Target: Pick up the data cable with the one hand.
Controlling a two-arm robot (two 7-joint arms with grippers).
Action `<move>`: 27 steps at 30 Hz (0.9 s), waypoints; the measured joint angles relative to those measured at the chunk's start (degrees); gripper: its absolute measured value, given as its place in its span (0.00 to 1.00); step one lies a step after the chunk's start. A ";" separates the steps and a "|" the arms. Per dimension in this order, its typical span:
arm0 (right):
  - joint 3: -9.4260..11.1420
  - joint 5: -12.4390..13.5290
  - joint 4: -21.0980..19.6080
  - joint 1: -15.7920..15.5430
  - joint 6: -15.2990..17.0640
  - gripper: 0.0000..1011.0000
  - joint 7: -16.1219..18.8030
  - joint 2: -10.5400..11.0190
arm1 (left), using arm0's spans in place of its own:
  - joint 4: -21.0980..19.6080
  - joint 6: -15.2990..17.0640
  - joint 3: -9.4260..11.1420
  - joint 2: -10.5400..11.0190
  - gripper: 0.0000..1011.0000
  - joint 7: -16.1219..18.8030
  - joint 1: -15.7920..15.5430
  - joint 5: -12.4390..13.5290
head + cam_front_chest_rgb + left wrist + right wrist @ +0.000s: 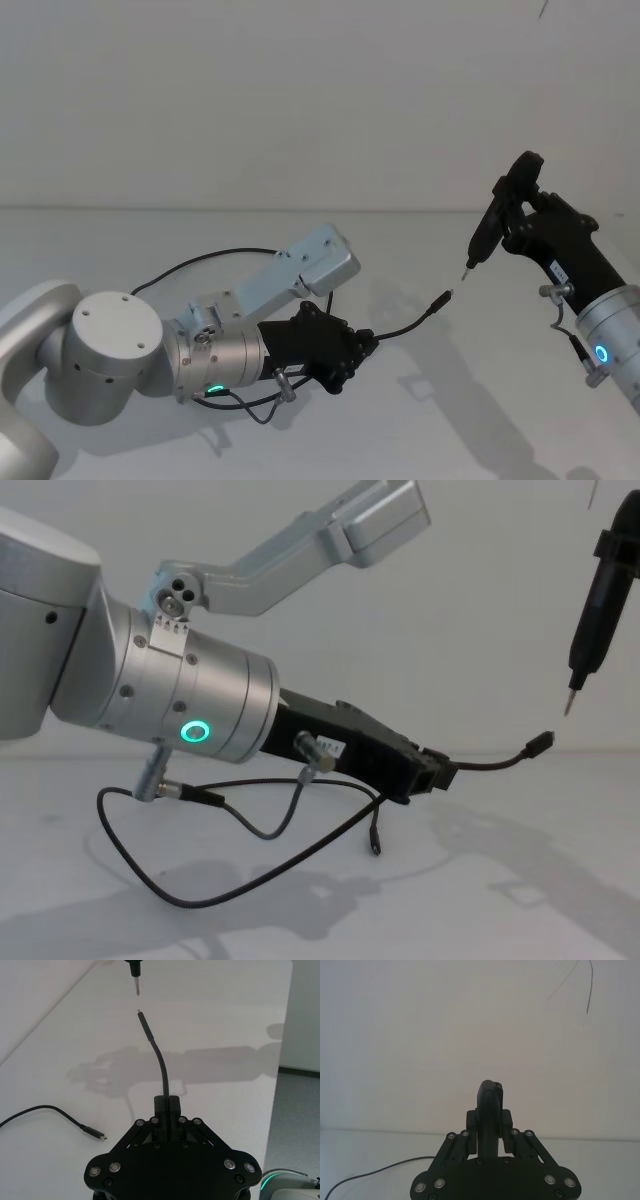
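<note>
— Nearest the chest camera was the left arm's silver wrist with its green ring. What did the left gripper (pixel 432 770) have?

— Its fingers (pixel 172 1105) were closed tight on the data cable (pixel 405 327), a short way back from one plug. That free end stuck out past the fingertips, curved upward, and its plug (pixel 541 742) hung in the air above the bench (pixel 480 420).

— And the rest of the cable?

— Behind the grip it drooped in a loose loop under the wrist, down to the bench. A further run arced over the bench on the far side of the left arm. The other plug (pixel 99 1135) lay flat on the bench surface, well apart from the raised one.

— Where was the right gripper (pixel 515 200)?

— Raised at the right, above the bench, with its blue-ringed wrist lower down. Its fingers (pixel 507 1122) were shut against a slim black pen-like tool (pixel 484 232), held tip down.

— How close was the tool to the cable?

— The metal tip (pixel 136 991) pointed at the lifted plug, near it but apart; a small gap showed between them. From the head view the two looked almost in line, though I could not tell their true depth.
</note>
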 joint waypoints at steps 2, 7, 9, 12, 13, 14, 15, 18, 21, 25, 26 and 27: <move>-0.03 0.31 0.16 0.05 0.22 0.28 0.03 -0.01 | -0.09 -0.04 -0.02 0.05 0.04 -0.02 0.02 -0.02; -0.15 1.01 0.47 0.13 0.68 0.28 0.05 0.00 | -0.19 -0.10 -0.07 0.14 0.04 -0.05 0.05 -0.04; -0.20 1.17 0.54 0.14 0.77 0.28 0.05 0.01 | -0.23 -0.11 -0.08 0.16 0.04 -0.06 0.05 -0.04; -0.33 1.53 0.67 0.15 0.90 0.28 0.05 0.01 | -0.28 -0.13 -0.10 0.19 0.04 -0.07 0.07 -0.05; -0.37 1.60 0.69 0.16 0.92 0.28 0.05 0.01 | -0.30 -0.13 -0.10 0.21 0.04 -0.08 0.08 -0.05; -0.42 1.74 0.73 0.16 0.96 0.28 0.05 0.01 | -0.31 -0.14 -0.11 0.21 0.04 -0.08 0.08 -0.04; -0.45 1.83 0.75 0.16 0.97 0.28 0.05 0.01 | -0.31 -0.14 -0.12 0.21 0.04 -0.09 0.08 -0.04; -0.60 2.11 0.88 0.17 1.01 0.28 0.05 0.00 | -0.34 -0.16 -0.14 0.23 0.04 -0.11 0.10 -0.05; -0.78 2.37 0.96 0.19 1.02 0.28 0.04 0.02 | -0.36 -0.18 -0.15 0.24 0.04 -0.11 0.11 -0.04; -0.91 2.56 1.04 0.22 1.02 0.28 0.01 0.08 | -0.39 -0.20 -0.15 0.27 0.04 -0.12 0.11 -0.04; -0.98 2.61 1.08 0.23 1.02 0.28 -0.01 0.12 | -0.40 -0.19 -0.15 0.27 0.04 -0.12 0.12 -0.04; -1.01 2.64 1.10 0.23 1.01 0.28 -0.02 0.14 | -0.41 -0.19 -0.15 0.27 0.04 -0.12 0.11 -0.04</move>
